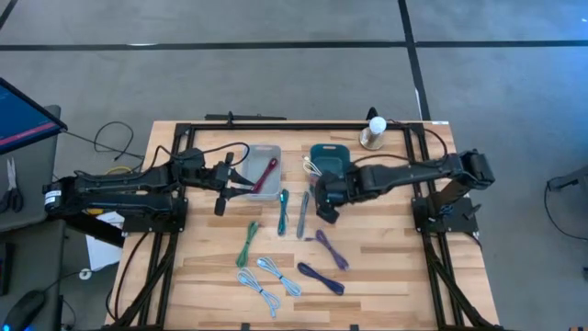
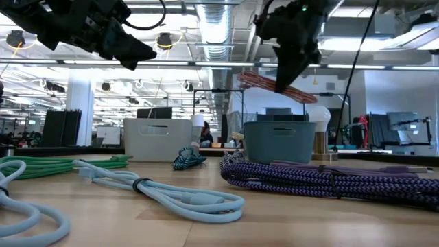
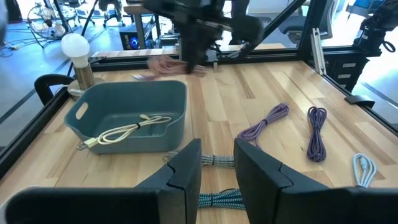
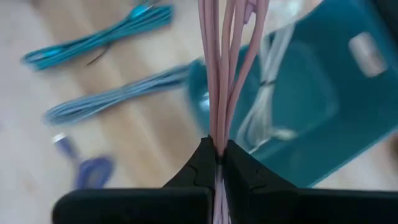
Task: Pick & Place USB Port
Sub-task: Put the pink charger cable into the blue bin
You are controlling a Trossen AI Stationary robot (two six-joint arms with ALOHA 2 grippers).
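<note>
A: Pink coiled USB cable (image 4: pixel 227 68) sits pinched in the right pincer (image 4: pixel 219 163), fingers shut tight on the bundle. Seen from the wrist, the strands run straight out past the fingertips

B: Where is it over the worktop?

A: Lifted off the light wooden worktop (image 1: pixel 386 267). The low view shows the pink coiled USB cable (image 2: pixel 278 84) hanging from the right pincer above the teal plastic bin (image 2: pixel 278 140), not touching it. From above the right pincer (image 1: pixel 324 195) is at the near edge of that bin (image 1: pixel 329 154)

B: Anything in the bin?

A: One cream cable (image 3: pixel 127 129) draped over its rim

B: Left side?

A: Left pincer (image 1: pixel 223 193) hovers just beside the grey plastic bin (image 1: pixel 268 153), which holds a dark red cable (image 1: pixel 264 175). Its fingers (image 3: pixel 186 168) stand part open with a gap between them, nothing in them

B: Loose stuff still out?

A: Teal braided cable (image 1: pixel 283 210), grey braided cable (image 1: pixel 303 211), green cable (image 1: pixel 248 244), two light blue cables (image 1: pixel 260 288) and (image 1: pixel 279 274), two purple cables (image 1: pixel 333 248) and (image 1: pixel 320 277), all flat on the worktop between the arms and the near edge. White-bulbed lamp on a wooden base (image 1: pixel 374 131) stands at the far side, near the teal bin
</note>
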